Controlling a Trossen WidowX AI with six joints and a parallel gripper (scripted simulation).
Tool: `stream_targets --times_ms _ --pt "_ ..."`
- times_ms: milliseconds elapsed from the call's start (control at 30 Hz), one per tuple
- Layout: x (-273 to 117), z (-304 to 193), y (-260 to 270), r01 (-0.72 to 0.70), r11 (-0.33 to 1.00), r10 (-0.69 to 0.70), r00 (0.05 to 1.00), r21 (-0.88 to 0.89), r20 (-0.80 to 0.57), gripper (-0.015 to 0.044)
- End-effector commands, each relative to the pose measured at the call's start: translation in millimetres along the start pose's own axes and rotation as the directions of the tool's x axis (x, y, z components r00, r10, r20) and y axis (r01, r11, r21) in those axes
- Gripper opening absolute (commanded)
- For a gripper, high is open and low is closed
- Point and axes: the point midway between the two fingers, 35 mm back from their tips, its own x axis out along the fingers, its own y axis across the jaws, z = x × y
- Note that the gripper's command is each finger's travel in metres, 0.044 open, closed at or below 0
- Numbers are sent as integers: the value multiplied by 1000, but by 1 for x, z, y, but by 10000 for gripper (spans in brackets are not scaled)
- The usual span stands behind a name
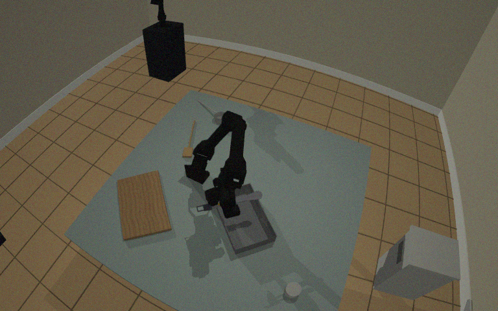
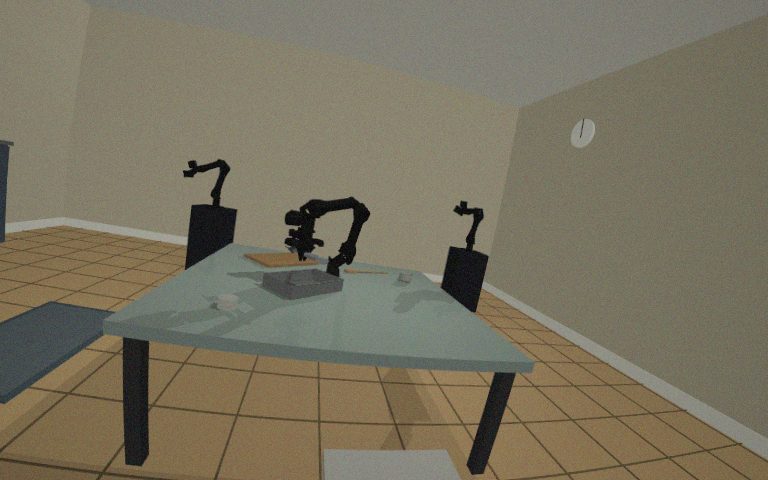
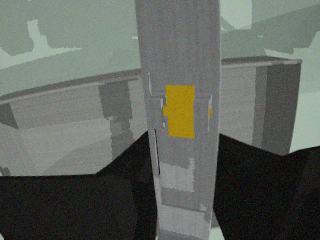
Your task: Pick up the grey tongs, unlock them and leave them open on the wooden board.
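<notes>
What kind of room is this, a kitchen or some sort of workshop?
Probably a robot test room set up with kitchen props. A black arm's gripper holds grey tongs above a roasting tin on a table, and more arms stand on pedestals nearby.

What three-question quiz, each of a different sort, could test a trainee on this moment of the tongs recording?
1. True or false: the gripper is shut on the grey tongs.
2. The wooden board currently bears: A) the tongs B) the small grey cup C) neither.
3. Fill in: in the wrist view, the patch on the tongs is coloured ____.

Key: 1 true. 2 C: the tongs are lifted above the roasting tin and the small grey cup stands near the table edge. 3 yellow.
</notes>
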Motion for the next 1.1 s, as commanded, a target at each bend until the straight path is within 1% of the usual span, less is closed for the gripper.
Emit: stream_targets --times_ms 0,400,833,933,1067 --pt "-12 23 9 -12 996 13 1000 -89 8 -150" --pt "-36 93 21 -12 935 19 1000 -356 16 -150" --pt "-52 173 15 -1 787 11 1000 -617 11 -150" --pt "-54 190 11 0 744 7 1000 -668 8 -150" --pt "-54 194 10 0 734 6 1000 -679 7 -150"
